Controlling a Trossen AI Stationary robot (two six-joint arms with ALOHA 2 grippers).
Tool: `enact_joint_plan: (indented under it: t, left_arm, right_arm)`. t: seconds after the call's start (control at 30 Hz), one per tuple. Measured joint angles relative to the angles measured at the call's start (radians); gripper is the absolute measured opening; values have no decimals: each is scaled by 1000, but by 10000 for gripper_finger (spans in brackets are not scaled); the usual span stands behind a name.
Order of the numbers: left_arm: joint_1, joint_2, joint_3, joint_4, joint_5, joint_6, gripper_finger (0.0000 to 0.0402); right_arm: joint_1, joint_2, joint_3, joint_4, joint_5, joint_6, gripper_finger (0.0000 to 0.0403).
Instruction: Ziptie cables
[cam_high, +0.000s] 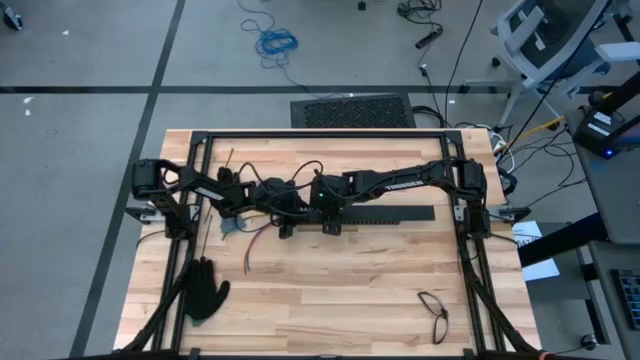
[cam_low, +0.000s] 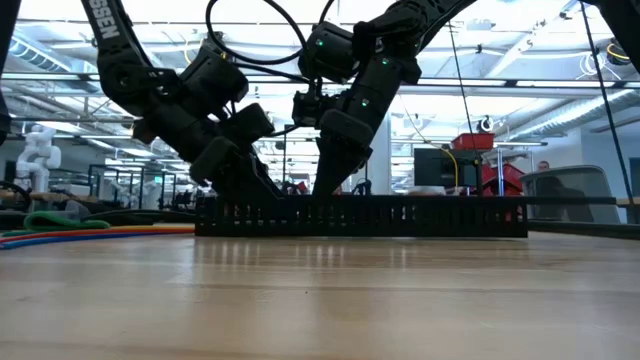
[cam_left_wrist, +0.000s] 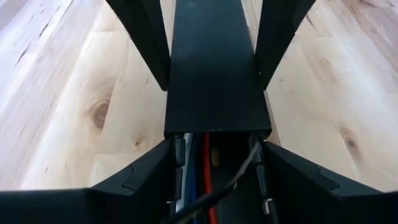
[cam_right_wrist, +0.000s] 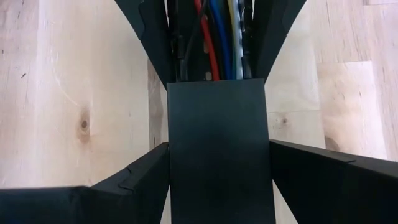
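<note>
Pale wooden bench (cam_high: 330, 290) carries a long black slotted bar (cam_high: 385, 215) lying across it from left to right. Cables (cam_right_wrist: 217, 37), red, blue and white, run lengthwise inside its channel and spill out at the left end (cam_high: 255, 235). Left end effector (cam_high: 285, 222) and right end effector (cam_high: 330, 222) each straddle the bar, fingers pressed against its sides.
</note>
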Motion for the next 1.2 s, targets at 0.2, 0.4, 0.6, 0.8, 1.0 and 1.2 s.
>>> enact_joint_plan:
  t: [0.2,0.4,0.6,0.8,1.0,1.2]
  left_arm:
    - [2,-3,1,-6,-33,-78,247]
    - [2,-8,1,-10,-42,-30,297]
    - [3,-8,1,-10,-45,-25,337]
    - [2,-50,2,-18,-44,-18,343]
    - [-3,-169,2,-205,-44,85,343]
    - [-3,-232,-23,-325,-27,153,342]
  right_arm:
    - [0,0,1,2,6,-4,247]
    - [0,-2,2,0,6,-2,247]
    - [0,0,3,-6,5,2,247]
    - [0,30,9,6,2,4,247]
    - [0,29,9,0,4,3,247]
    - [0,29,8,-6,4,-1,247]
